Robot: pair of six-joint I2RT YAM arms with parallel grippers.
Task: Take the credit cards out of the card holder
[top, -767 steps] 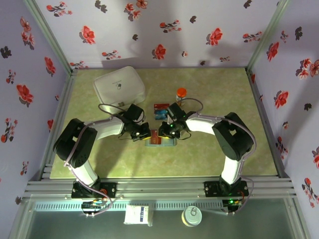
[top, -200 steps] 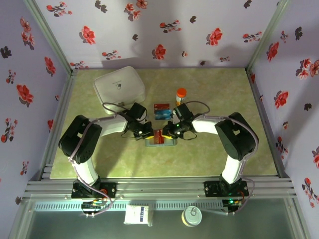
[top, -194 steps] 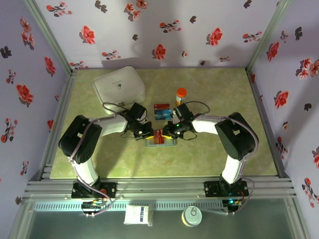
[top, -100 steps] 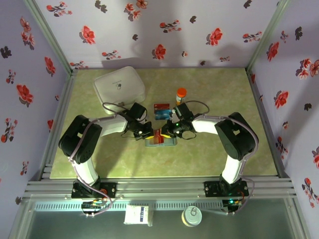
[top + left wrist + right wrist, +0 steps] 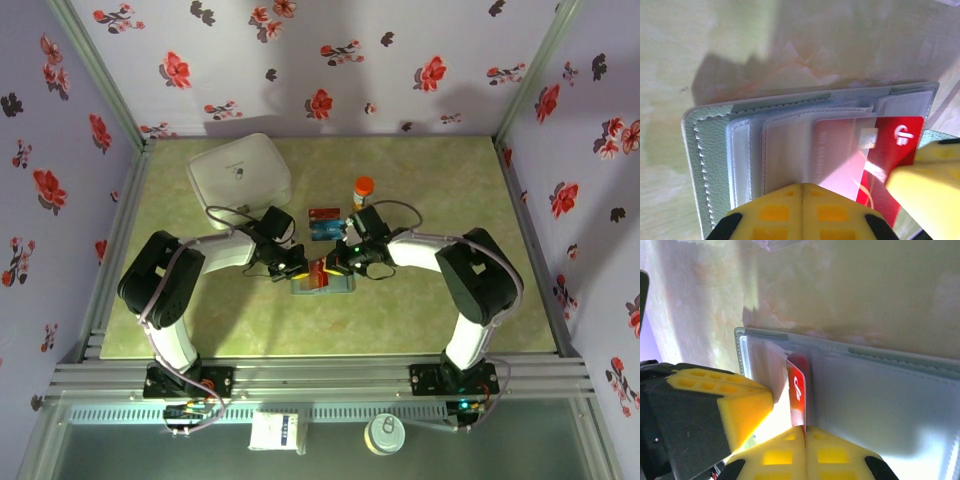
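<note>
The right gripper (image 5: 804, 432) is clamped on the edge of a small flat red plastic card (image 5: 797, 392), which stands half out of a clear pocket of the slate grey-blue soft card holder (image 5: 880, 405) (open, mid-way across the green table (image 5: 450, 300)). The left gripper (image 5: 802, 194), jaws together, presses on the holder's pockets just beside it.

A: Top view bright and even, lit from above. Soft grey shadows on the back wall (image 5: 300, 60); table (image 5: 450, 200) sharp. Walls lean outward at the edges.
B: Left wrist: bright patch upper left, glare streak over the red card (image 5: 897, 150) and clear sleeves. Left gripper (image 5: 802, 192) blurred, too close.
A: Right wrist: warm, washed out; card holder (image 5: 880, 405) hazy, right gripper (image 5: 805, 435) soft.
</note>
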